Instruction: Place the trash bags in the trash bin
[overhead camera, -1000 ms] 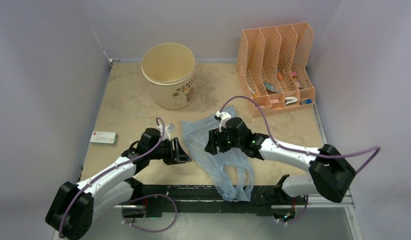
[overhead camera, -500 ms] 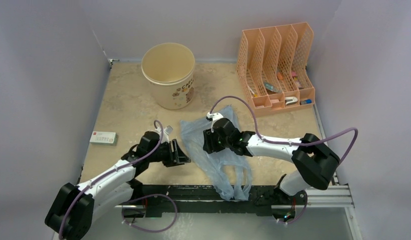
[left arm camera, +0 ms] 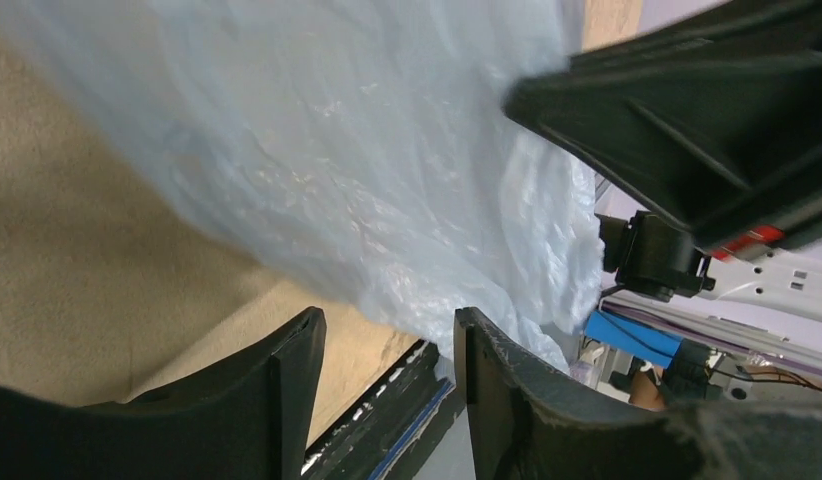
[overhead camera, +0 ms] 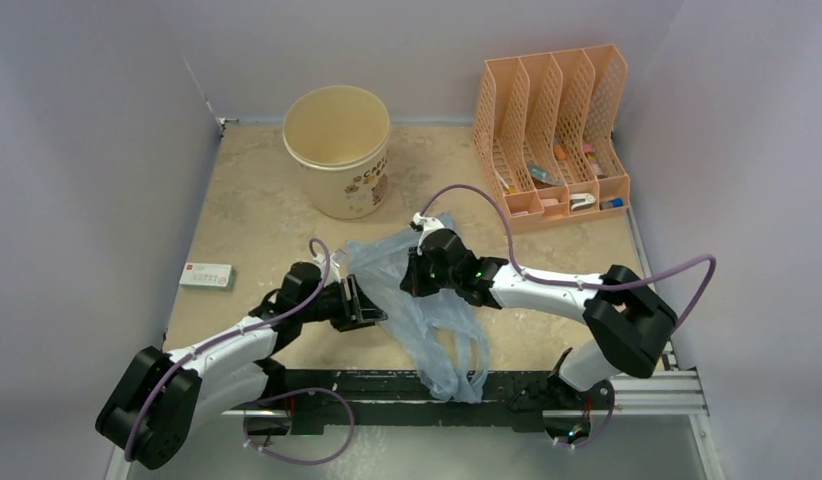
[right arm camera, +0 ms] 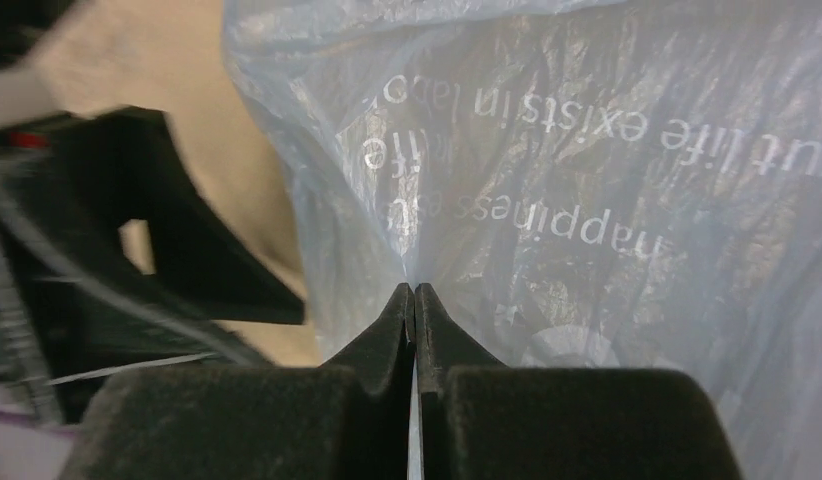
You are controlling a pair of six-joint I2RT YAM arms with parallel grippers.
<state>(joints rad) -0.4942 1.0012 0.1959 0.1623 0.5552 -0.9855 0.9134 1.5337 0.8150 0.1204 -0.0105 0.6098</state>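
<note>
Grasp step in hand. Your right gripper (right arm camera: pixel 414 292) is clenched on the trash bag (right arm camera: pixel 587 200); left gripper (left arm camera: pixel 387 322) released at its left edge. Next, close the left gripper on that edge.

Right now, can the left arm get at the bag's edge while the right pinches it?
Probably yes. The left gripper stands open, with the edge of the trash bag just past its fingertips and nothing between. The right gripper pinches the bag farther in, likely clear.
</note>
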